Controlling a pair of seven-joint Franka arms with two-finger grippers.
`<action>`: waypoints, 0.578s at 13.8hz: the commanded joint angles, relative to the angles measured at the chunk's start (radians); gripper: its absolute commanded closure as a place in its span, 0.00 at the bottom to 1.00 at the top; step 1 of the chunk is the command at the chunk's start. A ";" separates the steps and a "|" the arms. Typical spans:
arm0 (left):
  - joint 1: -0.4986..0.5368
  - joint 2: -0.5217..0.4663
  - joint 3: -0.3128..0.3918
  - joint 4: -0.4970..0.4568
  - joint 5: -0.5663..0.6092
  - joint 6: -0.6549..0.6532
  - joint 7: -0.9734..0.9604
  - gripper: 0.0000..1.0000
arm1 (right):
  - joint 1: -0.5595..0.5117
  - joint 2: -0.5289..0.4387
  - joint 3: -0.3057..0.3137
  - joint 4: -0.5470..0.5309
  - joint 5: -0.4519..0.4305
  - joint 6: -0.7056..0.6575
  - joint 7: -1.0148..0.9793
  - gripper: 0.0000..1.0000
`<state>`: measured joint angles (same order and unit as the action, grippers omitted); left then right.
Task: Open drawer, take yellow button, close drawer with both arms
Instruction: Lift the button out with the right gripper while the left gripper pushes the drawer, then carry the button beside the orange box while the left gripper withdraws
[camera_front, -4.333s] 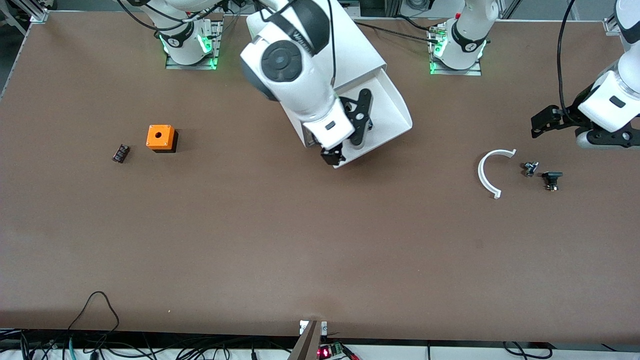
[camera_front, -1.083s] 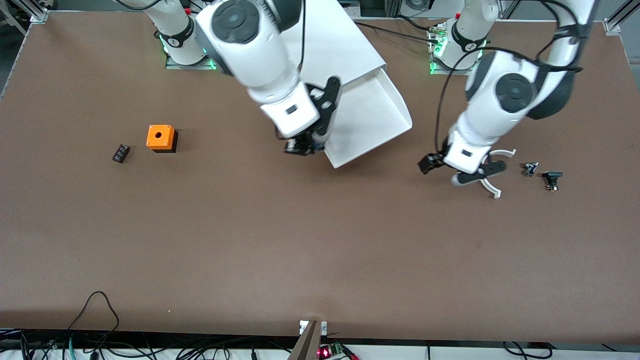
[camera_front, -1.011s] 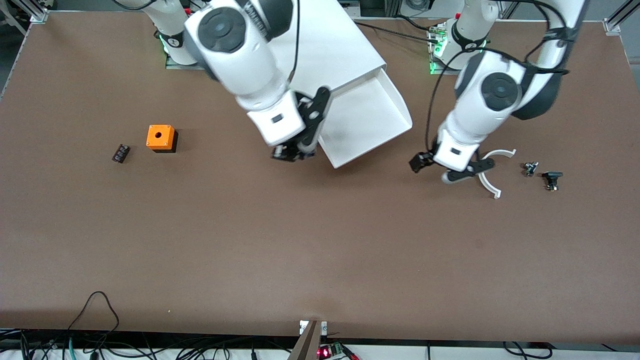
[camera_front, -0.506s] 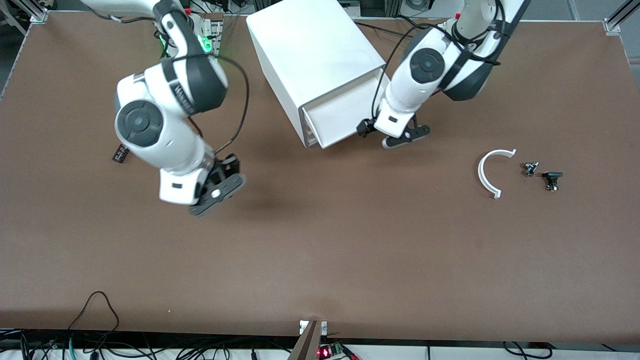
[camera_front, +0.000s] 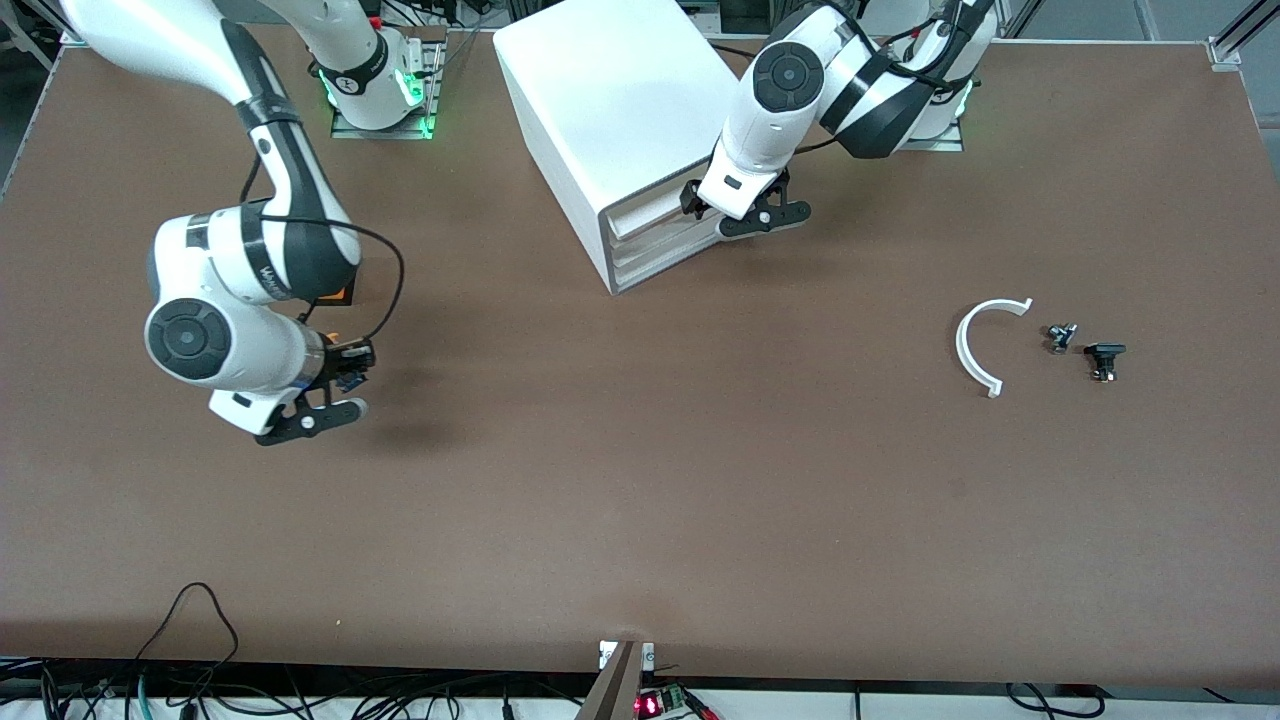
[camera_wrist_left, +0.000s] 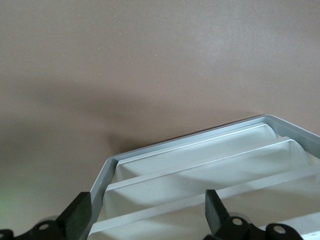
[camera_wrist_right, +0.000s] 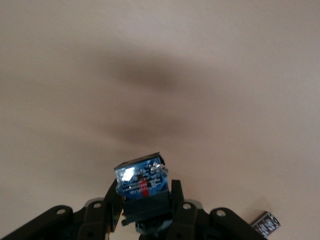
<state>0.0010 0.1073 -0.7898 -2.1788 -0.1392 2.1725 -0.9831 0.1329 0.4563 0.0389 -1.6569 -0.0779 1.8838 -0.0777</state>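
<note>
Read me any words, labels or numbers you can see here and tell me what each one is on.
Right arm: a line of white lettering on its black joint band, too blurred to read.
Button in the right tool: a red label on its blue part, print too small to read.
Both arm bases: a round mark, unreadable.
Cabinet, drawer, left tool: no text.

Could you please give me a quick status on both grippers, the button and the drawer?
Right gripper shut on the button, over bare table. Left gripper open at the cabinet front; drawer closed. Nothing in the way.
</note>
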 joint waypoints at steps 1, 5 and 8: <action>0.016 -0.037 -0.029 -0.019 -0.037 -0.033 0.009 0.00 | -0.080 -0.093 0.018 -0.180 -0.014 0.140 -0.107 0.77; 0.066 -0.035 -0.005 0.003 -0.020 -0.016 0.066 0.00 | -0.191 -0.093 0.018 -0.308 -0.005 0.343 -0.351 0.77; 0.088 -0.035 0.194 0.068 -0.020 -0.010 0.316 0.00 | -0.220 -0.110 0.018 -0.469 -0.003 0.559 -0.390 0.77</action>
<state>0.0640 0.0873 -0.7093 -2.1534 -0.1392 2.1784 -0.8482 -0.0662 0.4032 0.0381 -1.9848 -0.0794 2.3157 -0.4422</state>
